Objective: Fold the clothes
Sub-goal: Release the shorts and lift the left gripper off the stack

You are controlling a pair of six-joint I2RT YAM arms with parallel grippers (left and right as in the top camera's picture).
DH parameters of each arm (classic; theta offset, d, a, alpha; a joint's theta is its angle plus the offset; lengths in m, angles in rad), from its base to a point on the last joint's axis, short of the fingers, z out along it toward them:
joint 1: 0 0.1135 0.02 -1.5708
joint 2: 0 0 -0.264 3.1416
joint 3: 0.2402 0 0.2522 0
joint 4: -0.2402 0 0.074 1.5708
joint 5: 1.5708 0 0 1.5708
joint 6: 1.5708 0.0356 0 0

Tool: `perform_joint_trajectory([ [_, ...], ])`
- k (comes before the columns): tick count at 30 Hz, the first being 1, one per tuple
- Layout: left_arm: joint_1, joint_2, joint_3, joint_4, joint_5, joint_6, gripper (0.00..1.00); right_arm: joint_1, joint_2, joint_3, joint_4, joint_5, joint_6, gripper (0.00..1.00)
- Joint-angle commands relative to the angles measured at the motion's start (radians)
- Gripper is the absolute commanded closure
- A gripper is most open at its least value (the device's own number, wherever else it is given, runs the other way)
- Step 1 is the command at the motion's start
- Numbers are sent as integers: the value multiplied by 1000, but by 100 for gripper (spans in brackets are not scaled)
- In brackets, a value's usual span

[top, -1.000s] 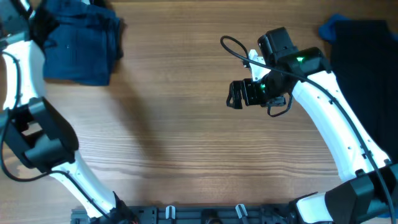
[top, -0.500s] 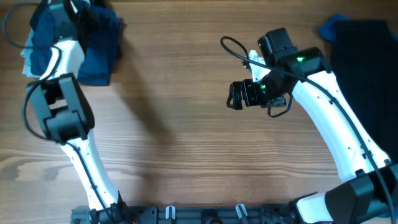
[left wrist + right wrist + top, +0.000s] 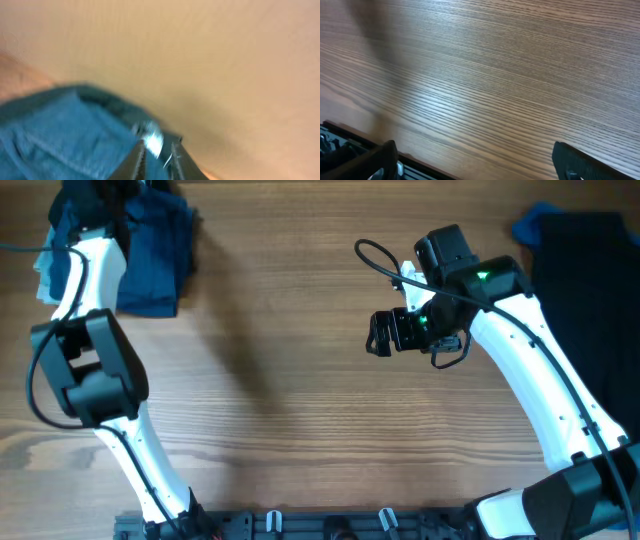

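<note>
A dark navy-blue garment lies bunched at the table's far left corner. A pale blue-white piece shows at its left edge. My left gripper is over the garment's far edge. In the blurred left wrist view the fingers are nearly closed with blue fabric between them. My right gripper hovers over bare wood at mid-table. Its fingers are wide open and empty. A black garment with a bright blue one lies at the far right.
The wooden table spans the view. A rail with clips runs along the front edge and also shows in the right wrist view. A cable loops off the right wrist.
My left arm has swung from the left edge inward over the navy garment's far side, and the pale blue-white piece now shows. The right arm has not moved.
</note>
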Motion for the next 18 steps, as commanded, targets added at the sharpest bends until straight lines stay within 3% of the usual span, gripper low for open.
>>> perform_joint_trajectory([
  [1,16,-3,-1,3,-44,57,80,-1,-17,-5,6,23,-14,1],
  [5,38,53,-1,67,-61,82,84,-1,-16,-5,26,29,-13,1],
  [12,96,204,-1,273,-78,82,80,-1,-16,-5,53,28,-5,0],
  [18,169,273,-1,220,-72,82,64,-1,-16,-5,58,28,14,0],
])
